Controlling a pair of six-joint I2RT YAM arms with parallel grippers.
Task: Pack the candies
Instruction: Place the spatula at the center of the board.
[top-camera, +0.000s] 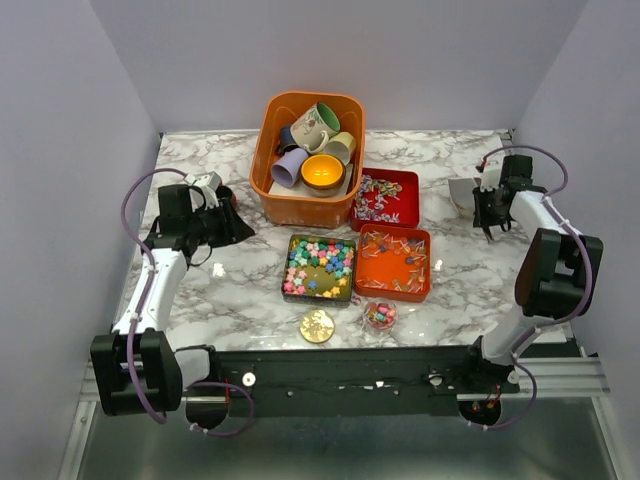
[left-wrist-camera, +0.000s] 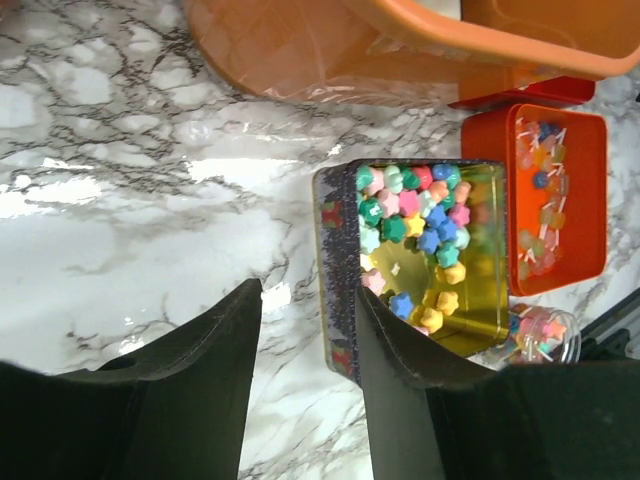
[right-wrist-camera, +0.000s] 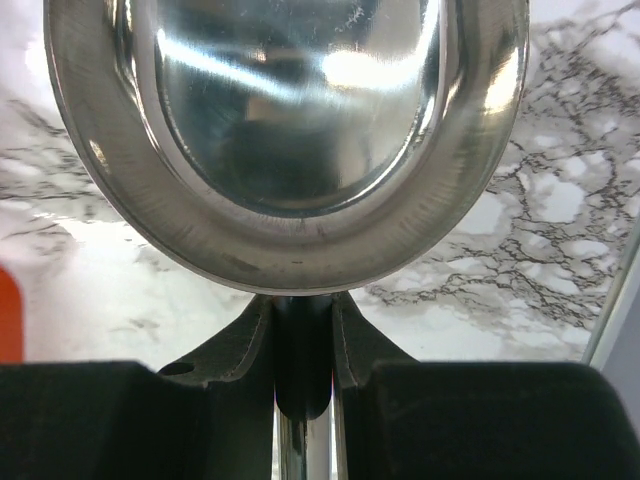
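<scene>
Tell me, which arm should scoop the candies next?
Probably right: the right gripper is shut on the metal scoop, while the left gripper hangs open and empty near the tin of candies.

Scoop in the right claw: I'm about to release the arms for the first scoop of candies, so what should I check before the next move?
1. Grip on the scoop: ok, its handle is pinched between both fingers of the right claw.
2. Bowl of the scoop empty: ok, only reflections inside.
3. Left claw free: ok, open with nothing between its fingers.
4. Tin uncovered: ok, the star candies are exposed.
5. Small clear jar uncapped: cannot tell, too small to judge.
</scene>
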